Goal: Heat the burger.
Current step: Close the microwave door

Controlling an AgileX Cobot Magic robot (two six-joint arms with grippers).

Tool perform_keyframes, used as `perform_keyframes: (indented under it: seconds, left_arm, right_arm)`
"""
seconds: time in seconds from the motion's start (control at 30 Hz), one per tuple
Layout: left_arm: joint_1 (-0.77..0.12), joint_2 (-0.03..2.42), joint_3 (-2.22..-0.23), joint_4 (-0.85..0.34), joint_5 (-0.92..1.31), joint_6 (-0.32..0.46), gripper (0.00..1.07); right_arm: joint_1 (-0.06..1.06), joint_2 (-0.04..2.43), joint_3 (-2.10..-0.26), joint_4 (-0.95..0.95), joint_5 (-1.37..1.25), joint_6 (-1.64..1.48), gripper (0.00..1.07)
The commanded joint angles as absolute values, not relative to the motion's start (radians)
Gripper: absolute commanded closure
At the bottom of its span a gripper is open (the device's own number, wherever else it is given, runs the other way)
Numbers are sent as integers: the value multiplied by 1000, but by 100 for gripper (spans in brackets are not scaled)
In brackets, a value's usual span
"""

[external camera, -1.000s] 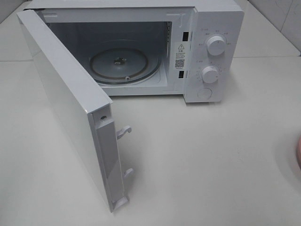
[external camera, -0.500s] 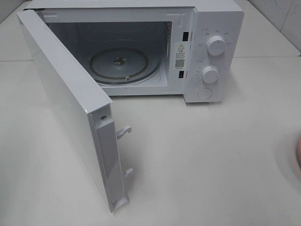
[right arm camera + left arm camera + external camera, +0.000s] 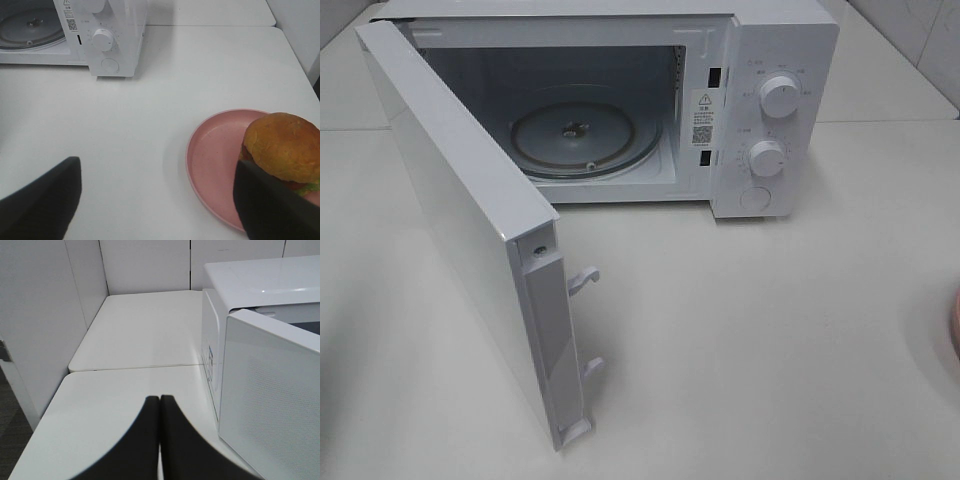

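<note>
**Microwave open, burger on its plate**

The white microwave stands at 12 o'clock on the white table in the high view, its door swung wide toward 7 o'clock. Inside the cavity only the round glass turntable shows — nothing sits on it. Two dials and a round button line the control panel on the microwave's right side.

The burger rests on the pink plate, toward the plate's side away from the microwave; its domed golden-brown bun covers dark patty and a bit of green at the edge. In the high view only a sliver of the plate's rim peeks in at 3 o'clock.

The right gripper hovers high over the table with its fingers spread wide — one dark finger just in front of the burger, the other well apart over bare table. The left gripper has its fingers pressed together on nothing, above the table beside the door's outer face.
</note>
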State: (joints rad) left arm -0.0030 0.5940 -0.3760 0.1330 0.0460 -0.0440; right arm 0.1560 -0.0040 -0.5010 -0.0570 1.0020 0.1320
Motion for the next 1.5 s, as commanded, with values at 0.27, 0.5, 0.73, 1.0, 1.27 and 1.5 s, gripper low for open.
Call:
perform_keyframes:
  seconds: [0.27,0.5,0.73,1.0,1.27,1.5]
  left_arm:
    - [-1,811,-214,131,-479,-53,107]
    - [-1,1067,-193,185,-759,-54,107]
    - [-1,1268,-203,258,-928,-148,107]
    - [-1,1412,-259,442,-999,-166,107]
    - [-41,1547,-370,610,-996,-264,107]
    - [-116,1618,-457,601,-981,-256,107]
  right_arm:
    - [152,-33,-500,-59,1003,139,31]
    - [152,-33,-500,-59,1003,139,31]
    - [152,-33,-500,-59,1003,139,31]
    - [152,-33,-500,-59,1003,139,31]
    - [152,-33,-500,-59,1003,139,31]
    - [152,-33,-500,-59,1003,139,31]
